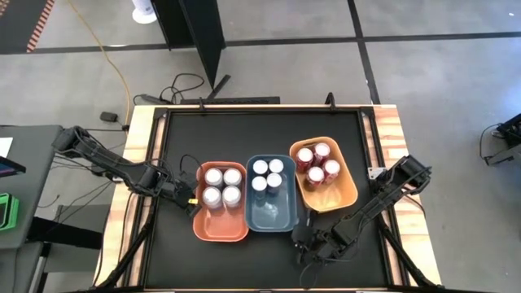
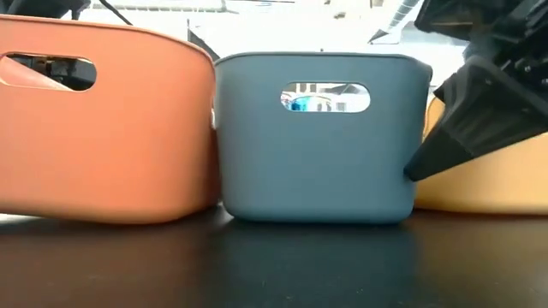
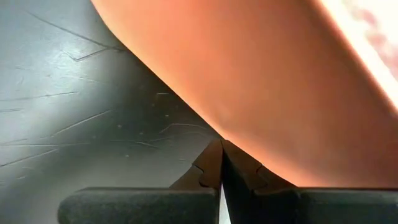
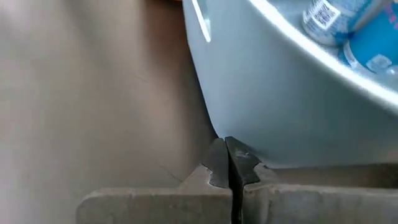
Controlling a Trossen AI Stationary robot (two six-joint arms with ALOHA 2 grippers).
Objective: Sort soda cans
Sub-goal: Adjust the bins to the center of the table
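Note:
Three bins stand side by side on the black table. The orange bin point(image 1: 221, 213) holds several silver-topped white soda cans point(image 1: 222, 187). The blue bin point(image 1: 273, 210) holds several blue cans point(image 1: 268, 175). The yellow bin point(image 1: 330, 195) holds several red cans point(image 1: 318, 163). My left gripper point(image 1: 195, 201) is shut at the orange bin's left wall. My right gripper point(image 1: 302, 234) is shut at the blue bin's near right corner, and shows in the low view as a dark wedge point(image 2: 419, 164). My left gripper touches the orange bin's outer left wall point(image 3: 249, 134), low near the table, with its shut fingertips point(image 3: 211, 163). The fingers slant down from the table's left. The bin stands flat on the table. My right gripper has its shut fingertips point(image 4: 217, 158) against the blue bin's outer wall point(image 4: 261, 124), low at the near right corner. It slants down from the table's near right. The bin stands on the table.
The table has raised wooden edges point(image 1: 140, 163) on both sides. Bare black surface point(image 1: 260, 130) lies beyond the bins and in front of them. Cables point(image 1: 186, 85) lie on the floor past the far edge.

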